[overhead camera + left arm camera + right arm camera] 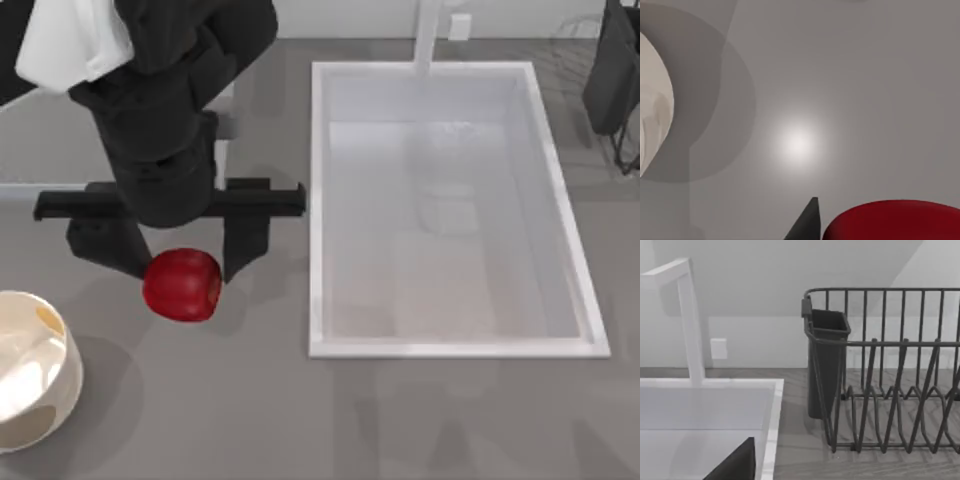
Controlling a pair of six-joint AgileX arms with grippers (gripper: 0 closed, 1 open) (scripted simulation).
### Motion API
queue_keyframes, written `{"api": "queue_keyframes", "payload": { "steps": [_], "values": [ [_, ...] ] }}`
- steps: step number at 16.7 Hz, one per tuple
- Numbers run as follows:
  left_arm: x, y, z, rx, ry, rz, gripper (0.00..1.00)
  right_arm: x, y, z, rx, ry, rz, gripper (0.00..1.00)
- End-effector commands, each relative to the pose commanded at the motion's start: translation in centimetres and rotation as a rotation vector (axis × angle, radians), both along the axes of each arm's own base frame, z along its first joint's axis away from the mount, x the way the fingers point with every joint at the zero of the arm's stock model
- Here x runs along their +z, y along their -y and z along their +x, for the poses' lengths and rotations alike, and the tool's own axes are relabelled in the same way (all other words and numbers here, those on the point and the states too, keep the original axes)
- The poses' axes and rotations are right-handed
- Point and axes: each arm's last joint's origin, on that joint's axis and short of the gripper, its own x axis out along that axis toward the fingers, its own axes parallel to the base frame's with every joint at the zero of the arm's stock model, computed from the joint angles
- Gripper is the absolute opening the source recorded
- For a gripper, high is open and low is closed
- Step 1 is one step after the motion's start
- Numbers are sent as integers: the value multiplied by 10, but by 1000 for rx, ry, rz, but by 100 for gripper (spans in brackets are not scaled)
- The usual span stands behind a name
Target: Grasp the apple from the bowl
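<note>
The deep-red apple [182, 286] is outside the bowl, over the grey table just right of it. My left gripper [184, 276] is shut on the apple, one dark finger on each side. The cream-white bowl [30, 372] with an orange-yellow patch on its inner wall stands at the table's front left corner. In the left wrist view the apple [895, 220] sits beside one dark fingertip [808, 224], and the bowl [652, 110] lies off to the side. A dark finger [735, 466] of my right gripper shows in the right wrist view, over the sink's edge.
A white sink basin [560, 210] with a faucet [428, 35] takes up the middle and right of the table. A dark wire dish rack [890, 370] with a cutlery cup [826, 360] stands at the back right, past the sink.
</note>
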Motion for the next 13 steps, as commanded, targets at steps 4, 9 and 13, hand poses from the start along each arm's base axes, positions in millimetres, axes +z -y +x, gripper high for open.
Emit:
{"api": "queue_keyframes", "payload": {
  "steps": [4, 9, 13],
  "values": [
    [-7, 9, -4, 0, -1, 1, 0, 0, 0, 0, 0, 0, 0, 100],
    [-17, 9, -3, 1, -5, 3, 0, 0, 0, 0, 0, 0, 0, 100],
    [-62, 12, 1, 1, 7, -5, 0, 0, 0, 0, 0, 0, 0, 100]
  ]
}}
